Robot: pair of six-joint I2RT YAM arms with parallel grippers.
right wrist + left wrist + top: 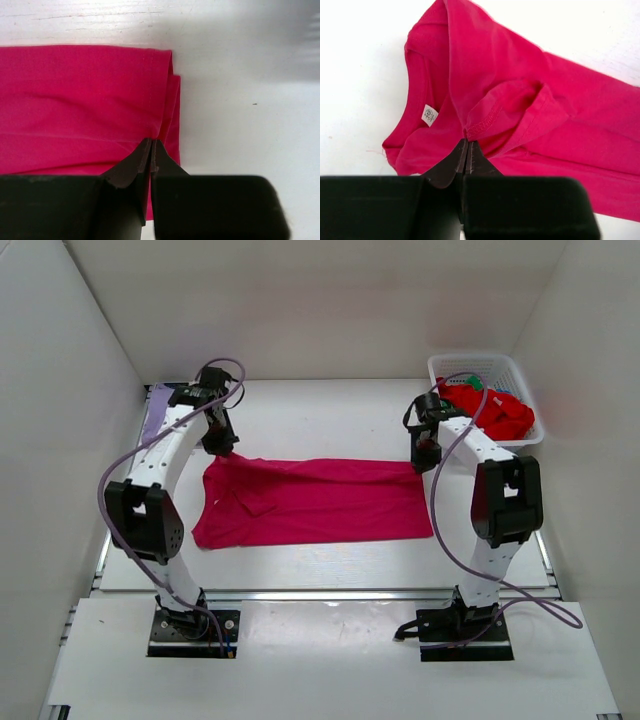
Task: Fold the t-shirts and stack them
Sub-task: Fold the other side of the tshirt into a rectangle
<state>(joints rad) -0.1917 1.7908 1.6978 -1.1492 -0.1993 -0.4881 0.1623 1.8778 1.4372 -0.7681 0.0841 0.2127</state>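
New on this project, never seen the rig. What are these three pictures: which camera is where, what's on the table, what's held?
Two robot arms are bolted at the near edge of the table: left arm, right arm. The wide picture comes from a fixed camera above and behind them; the other two come from wrist cameras looking past each arm's black jaws. A magenta t-shirt lies across the table. The left jaws are shut on its sleeve hem, near the collar; the right jaws are shut on its opposite end. Far right, a white basket holds a red t-shirt; a lavender cloth lies far left.
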